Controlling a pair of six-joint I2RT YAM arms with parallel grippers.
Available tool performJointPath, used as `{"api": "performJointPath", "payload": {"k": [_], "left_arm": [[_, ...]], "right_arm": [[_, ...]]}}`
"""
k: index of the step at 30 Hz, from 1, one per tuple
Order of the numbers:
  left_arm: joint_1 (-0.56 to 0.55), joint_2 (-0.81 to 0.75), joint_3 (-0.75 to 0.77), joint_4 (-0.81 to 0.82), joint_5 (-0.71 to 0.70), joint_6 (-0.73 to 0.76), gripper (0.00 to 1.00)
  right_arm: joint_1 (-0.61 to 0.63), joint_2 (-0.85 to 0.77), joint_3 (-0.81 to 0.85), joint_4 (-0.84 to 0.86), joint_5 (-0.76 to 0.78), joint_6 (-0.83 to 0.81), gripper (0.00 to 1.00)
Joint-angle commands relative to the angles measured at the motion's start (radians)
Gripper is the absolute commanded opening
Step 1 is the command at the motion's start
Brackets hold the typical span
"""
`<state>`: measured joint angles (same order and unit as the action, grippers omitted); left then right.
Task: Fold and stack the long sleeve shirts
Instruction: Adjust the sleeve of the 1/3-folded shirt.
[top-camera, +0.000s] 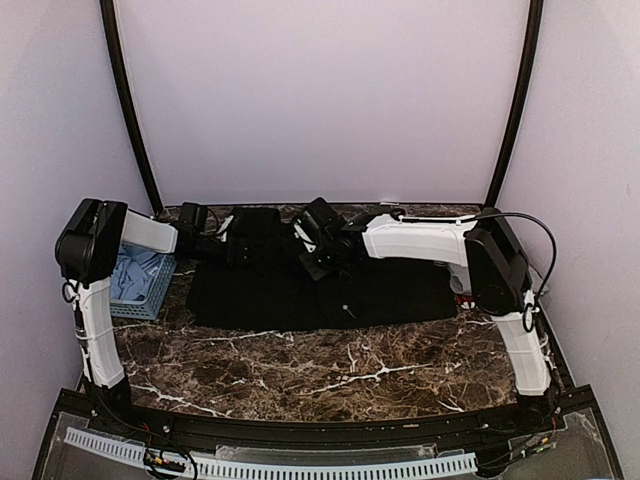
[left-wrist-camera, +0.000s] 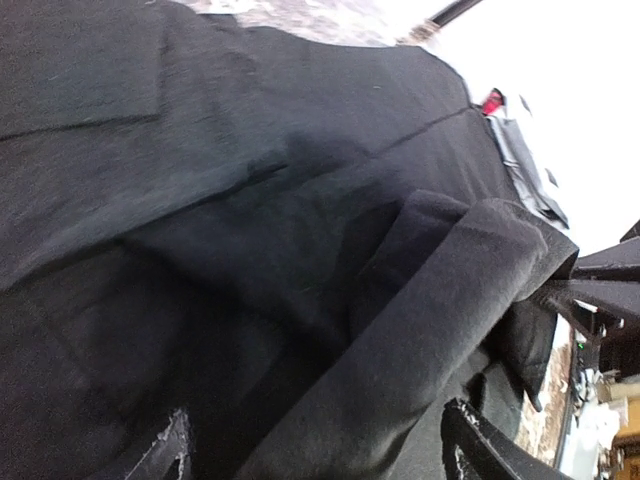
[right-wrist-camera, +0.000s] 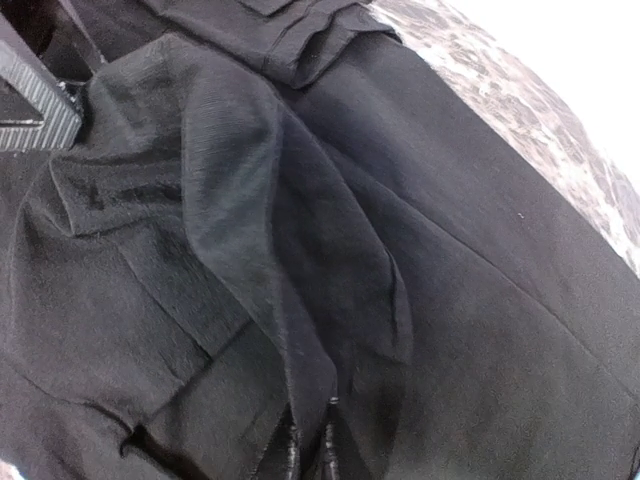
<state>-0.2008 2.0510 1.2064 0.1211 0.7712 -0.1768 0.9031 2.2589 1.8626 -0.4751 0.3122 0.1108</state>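
Two grippers work on one black shirt (top-camera: 380, 290), which lies spread over the far half of the table (top-camera: 330, 370), with a basket (top-camera: 140, 285) near its left end. The right gripper (right-wrist-camera: 310, 455) has its jaws nearly together, and a raised ridge of cloth runs up from between them, so it seems to have the shirt pinched. The left gripper (left-wrist-camera: 330, 455) stands wide open, with a thick rolled band of the same cloth lying between its fingers but not yet clamped. The step in hand looks like taking up the bunched far edge in order to fold it over. To do it well, the left jaws should close on the band before either arm lifts, taking the whole roll rather than only its top layer. Both arms should then rise level and together, keeping the cloth between them lightly taut, so that the fold line comes out straight rather than sagging in the middle. The right pinch looks thin, so a quick pull could slip it free. From above, the shirt's long axis runs left to right, along the table's far edge, and the heaped part sits at mid-length on the far side. Which end holds the collar I cannot tell.
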Motion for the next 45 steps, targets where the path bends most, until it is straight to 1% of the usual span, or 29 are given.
{"api": "performJointPath", "payload": {"k": [1,3,6,8,9,10,11,14,16,17,18,20,23,27,31,32,34,37,41,45], "left_arm": [[0.005,0.021,0.041,-0.01,0.164,0.041,0.83],[0.005,0.03,0.044,-0.001,0.194,0.037,0.8],[0.006,0.044,0.047,0.007,0.234,0.032,0.76],[0.006,0.048,0.044,0.013,0.261,0.03,0.69],[0.006,0.048,0.039,0.019,0.272,0.028,0.63],[0.006,0.048,0.037,0.021,0.275,0.027,0.61],[0.006,0.048,0.035,0.021,0.277,0.027,0.56],[0.006,0.047,0.034,0.021,0.273,0.027,0.48],[0.005,0.047,0.035,0.021,0.268,0.03,0.39],[0.006,0.045,0.035,0.021,0.265,0.034,0.36],[0.006,0.046,0.035,0.021,0.261,0.034,0.31],[0.007,0.044,0.036,0.016,0.255,0.042,0.26],[0.011,0.023,0.025,0.016,0.262,0.056,0.24],[0.012,-0.028,-0.024,0.059,0.256,0.055,0.21],[0.012,-0.11,-0.108,0.13,0.167,0.038,0.18],[0.011,-0.135,-0.135,0.145,0.106,0.029,0.18],[0.011,-0.175,-0.175,0.171,0.037,0.024,0.18],[0.006,-0.219,-0.227,0.207,-0.043,0.028,0.19],[0.006,-0.238,-0.275,0.262,-0.012,0.036,0.21],[0.006,-0.218,-0.274,0.262,-0.005,0.046,0.2]], "right_arm": [[-0.007,-0.116,-0.055,0.0,0.023,-0.029,0.03],[-0.007,-0.146,-0.091,0.005,0.026,-0.028,0.0],[-0.008,-0.188,-0.147,0.014,0.023,-0.029,0.0],[-0.009,-0.204,-0.177,0.017,0.019,-0.027,0.0],[-0.009,-0.207,-0.186,0.016,0.016,-0.026,0.0],[-0.007,-0.209,-0.193,0.011,0.014,-0.023,0.0],[-0.008,-0.211,-0.201,0.008,0.012,-0.022,0.0],[-0.008,-0.216,-0.225,0.006,0.011,-0.018,0.0],[-0.008,-0.222,-0.24,0.005,0.013,-0.017,0.0],[-0.008,-0.226,-0.247,0.006,0.014,-0.017,0.0],[-0.009,-0.231,-0.253,0.004,0.015,-0.017,0.0],[-0.008,-0.242,-0.263,0.0,0.021,-0.02,0.0],[-0.009,-0.257,-0.274,-0.009,0.033,-0.027,0.0],[-0.013,-0.27,-0.275,-0.02,0.042,-0.033,0.0],[-0.013,-0.281,-0.267,-0.023,0.028,-0.039,0.0],[-0.013,-0.282,-0.263,-0.023,0.026,-0.04,0.0],[-0.012,-0.278,-0.243,-0.024,0.02,-0.043,0.0],[-0.012,-0.245,-0.162,-0.053,0.022,-0.048,0.0],[-0.01,-0.175,-0.012,-0.132,0.056,-0.045,0.0],[-0.008,-0.118,0.112,-0.177,0.073,-0.056,0.0]]}}
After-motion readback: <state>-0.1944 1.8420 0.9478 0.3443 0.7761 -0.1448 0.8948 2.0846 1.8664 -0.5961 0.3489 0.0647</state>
